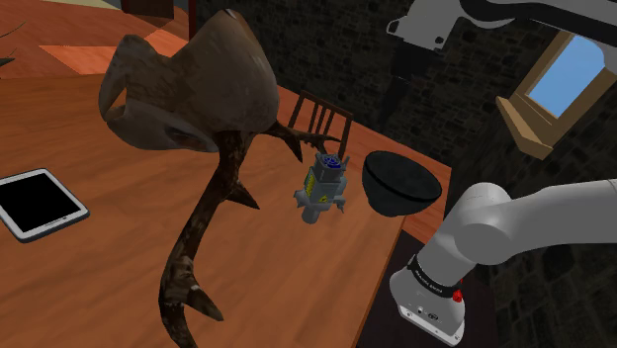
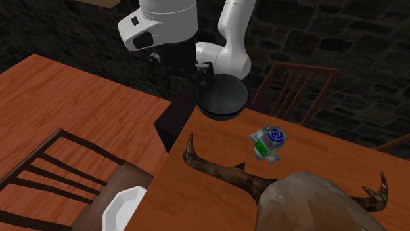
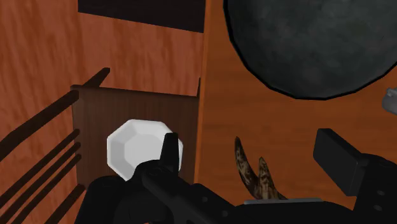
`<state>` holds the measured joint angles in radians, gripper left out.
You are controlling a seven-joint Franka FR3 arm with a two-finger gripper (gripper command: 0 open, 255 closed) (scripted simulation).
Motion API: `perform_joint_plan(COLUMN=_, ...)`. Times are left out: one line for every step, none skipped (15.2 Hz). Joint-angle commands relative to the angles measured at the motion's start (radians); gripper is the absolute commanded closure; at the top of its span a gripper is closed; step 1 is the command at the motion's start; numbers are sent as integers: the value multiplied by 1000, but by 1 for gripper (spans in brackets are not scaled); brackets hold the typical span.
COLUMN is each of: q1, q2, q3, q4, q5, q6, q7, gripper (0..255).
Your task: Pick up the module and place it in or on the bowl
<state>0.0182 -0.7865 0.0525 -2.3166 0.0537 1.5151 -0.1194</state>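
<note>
Module (image 1: pixel 323 186): sitting on the desk (image 1: pixel 99 287), gripped by nothing, its blue round end facing upward.
Bowl (image 1: pixel 400 184): dark and round, resting near the desk's edge just beside the module, the two not touching.
Jaws: standing apart and holding nothing; in the wrist view the two black fingers (image 3: pixel 168 153) are framing bare wood and a horn tip.
Jaws' place: hanging high over the desk's edge, to one side of the bowl and away from the module, as the second exterior view is showing.
Deciding relation: the bowl is lying off to one side, not between the jaws and the module, and the module is sitting well off to one side of the jaws, not under them.
Long axis: the body is seeming to lean a little, running from the blue end down to the grey base; how far it is tilting is hard to tell.
Crowding: a horned brown figure (image 1: pixel 198 79) is stretching one horn close to the module on the side away from the bowl.
Coming move, as a judgement: the jaws are needing to move sideways past the bowl, line up above the module and come down with the fingers closing across its narrow body.
</note>
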Motion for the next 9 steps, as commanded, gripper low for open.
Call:
perform_joint_plan(q1=0, q2=0, q3=0, q4=0, q5=0, q6=0, q7=0, gripper=0)
perform_joint_plan(q1=6, q2=2, q3=27, q4=4, q5=13, q6=-3, q7=31, gripper=0)
perform_joint_plan(q1=11, q2=6, q3=53, q4=10, q5=26, q6=-6, q7=61, gripper=0)
perform_joint_plan(q1=17, q2=11, q3=80, q4=17, q5=39, q6=-9, q7=92, gripper=0)
perform_joint_plan(q1=22, q2=18, q3=107, q4=26, q5=52, q6=-11, q7=123, gripper=0)
perform_joint_plan(q1=27, q2=27, q3=134, q4=35, q5=64, q6=-13, q7=153, gripper=0)
perform_joint_plan(q1=31, q2=37, q3=160, q4=46, q5=76, q6=-15, q7=184, gripper=0)
perform_joint_plan(q1=35, q2=48, q3=187, q4=59, q5=87, q6=-16, q7=215, gripper=0)
perform_joint_plan(q1=38, q2=61, q3=214, q4=72, q5=98, q6=-17, q7=246, gripper=0)
